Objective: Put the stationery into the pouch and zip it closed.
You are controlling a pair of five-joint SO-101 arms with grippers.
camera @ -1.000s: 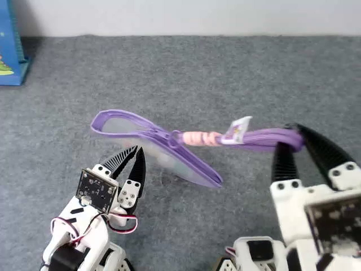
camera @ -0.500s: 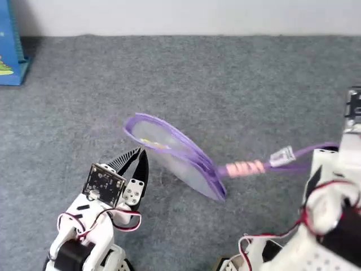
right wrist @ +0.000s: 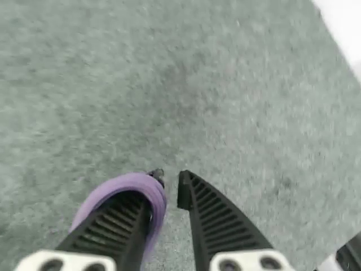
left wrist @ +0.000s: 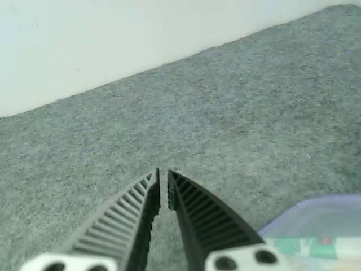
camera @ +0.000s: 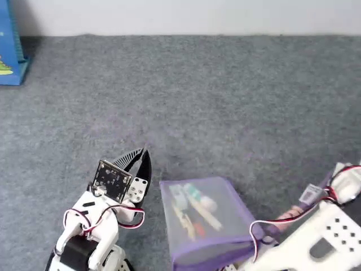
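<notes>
A purple translucent pouch (camera: 206,226) lies flat on the grey carpet at the front centre, with stationery (camera: 194,208) showing through its side. Its pink charm (camera: 287,215) and white tag (camera: 309,195) trail toward the right arm (camera: 333,237). My right gripper (right wrist: 169,179) is opening on the pouch's purple strap (right wrist: 127,189), which loops over one finger. My left gripper (camera: 142,154) sits just left of the pouch, raised over the carpet. In the left wrist view the left gripper (left wrist: 163,174) is shut on nothing, and a corner of the pouch (left wrist: 321,217) lies beside it.
A blue box (camera: 8,45) stands at the far left against the white wall (camera: 186,17). Grey carpet (camera: 214,101) covers the table from the middle to the back.
The right arm swung back toward the front right, dragging the pouch by its strap from mid-table to the front. The pouch went from hanging on edge to lying flat. The left arm barely shifted.
</notes>
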